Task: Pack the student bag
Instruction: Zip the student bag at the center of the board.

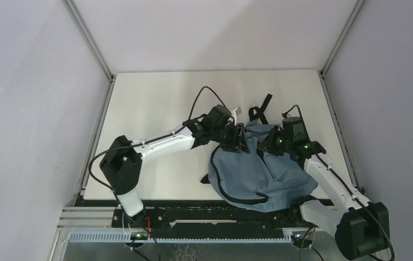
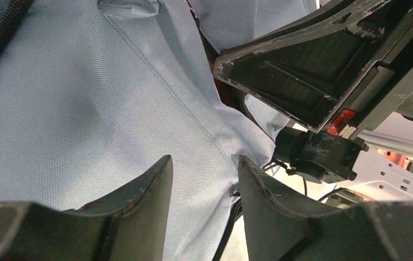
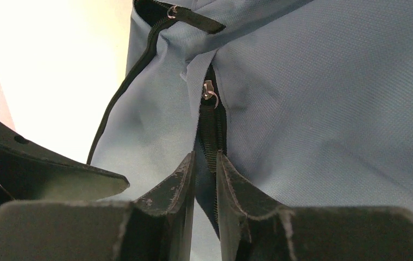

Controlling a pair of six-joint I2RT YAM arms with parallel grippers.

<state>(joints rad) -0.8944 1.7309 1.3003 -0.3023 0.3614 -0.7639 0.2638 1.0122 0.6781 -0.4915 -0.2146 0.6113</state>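
The student bag (image 1: 258, 176) is lying at the near right of the pale table (image 1: 155, 103), plain grey walls (image 1: 215, 32) closing in around it, the right gripper (image 3: 205, 163) narrowly open just over its black zipper trim (image 3: 210, 125), the left gripper (image 2: 204, 171) hovering part-open against its fabric.

Student bag (image 1: 269, 176): dusty-blue, black zipper trim, slumped, straps rearward.

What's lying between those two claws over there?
Only the student bag itself, a short stretch of blue fabric. The left gripper and right gripper both sit at its far end, as the top external view shows.
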